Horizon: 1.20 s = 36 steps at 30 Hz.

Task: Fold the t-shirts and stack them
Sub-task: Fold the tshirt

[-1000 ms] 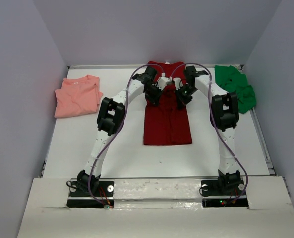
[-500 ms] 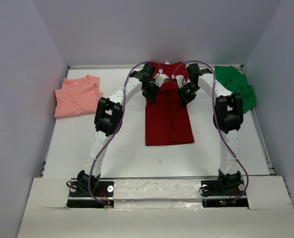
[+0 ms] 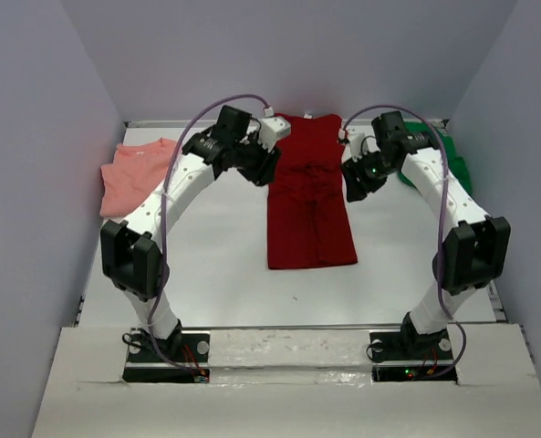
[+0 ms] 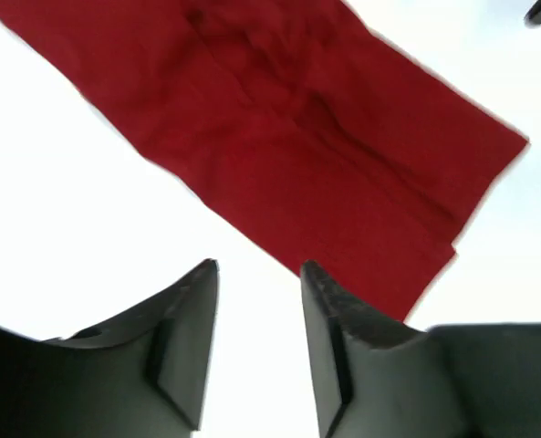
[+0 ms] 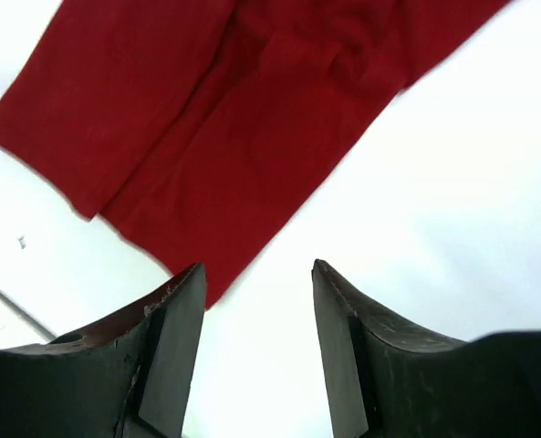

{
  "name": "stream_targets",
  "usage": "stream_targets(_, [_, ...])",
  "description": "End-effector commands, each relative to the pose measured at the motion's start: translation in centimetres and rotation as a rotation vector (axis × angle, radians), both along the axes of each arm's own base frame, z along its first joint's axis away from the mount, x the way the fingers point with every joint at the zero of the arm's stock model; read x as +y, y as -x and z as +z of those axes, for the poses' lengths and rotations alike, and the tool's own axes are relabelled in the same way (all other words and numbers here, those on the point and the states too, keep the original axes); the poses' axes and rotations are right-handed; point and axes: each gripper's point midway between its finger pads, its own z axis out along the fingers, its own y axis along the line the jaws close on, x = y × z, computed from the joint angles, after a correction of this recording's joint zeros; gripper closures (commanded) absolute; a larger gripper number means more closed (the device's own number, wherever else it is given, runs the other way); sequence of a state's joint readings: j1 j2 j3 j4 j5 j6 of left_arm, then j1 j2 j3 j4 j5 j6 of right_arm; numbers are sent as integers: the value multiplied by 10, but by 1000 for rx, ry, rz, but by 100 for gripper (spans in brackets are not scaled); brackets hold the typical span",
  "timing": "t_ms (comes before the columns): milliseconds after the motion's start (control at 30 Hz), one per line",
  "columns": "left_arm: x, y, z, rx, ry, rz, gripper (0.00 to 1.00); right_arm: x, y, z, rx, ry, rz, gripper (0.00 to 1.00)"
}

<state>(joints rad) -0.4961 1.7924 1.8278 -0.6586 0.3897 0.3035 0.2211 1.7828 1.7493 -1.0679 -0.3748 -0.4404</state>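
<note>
Released! The red shirt (image 3: 309, 201) lies as a narrow strip, from the middle of the tabletop (image 3: 206, 274) to its far edge. The left gripper (image 4: 259, 265) and right gripper (image 5: 256, 265) have swung out beside it, jaws parted, empty. Sleeves look folded in, so a crosswise fold is likely next.

White arms (image 3: 177, 178), black joints (image 3: 131, 261), purple cables (image 3: 236, 98)

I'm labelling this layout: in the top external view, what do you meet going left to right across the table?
Salmon pink cloth t-shirt → left tool → dark red cloth t-shirt → right tool → bright green cloth t-shirt.
</note>
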Motion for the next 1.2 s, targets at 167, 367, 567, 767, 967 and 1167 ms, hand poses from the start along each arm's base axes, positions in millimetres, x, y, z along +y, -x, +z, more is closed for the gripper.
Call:
stream_targets(167, [26,93,-77,189,33,-58,38,-15,98,-79,231,-12,-80,44])
stream_targets(367, [44,116,-97,207,82,46,35,-16,120,-95,269,-31,-112,44])
stream_targets(567, [51,130,-108,279,256,149,42,-17,122,-104,310,-16,-117,43])
stream_targets(767, [44,135,-123,390,299,156,49,-17,119,-126,370,5,-115,44])
stream_targets(967, [33,139,-146,524,316,129,58,-15,113,-140,413,16,-109,44])
stream_targets(1167, [26,147,-160,627,310,106,61,-21,111,-147,409,49,-126,44])
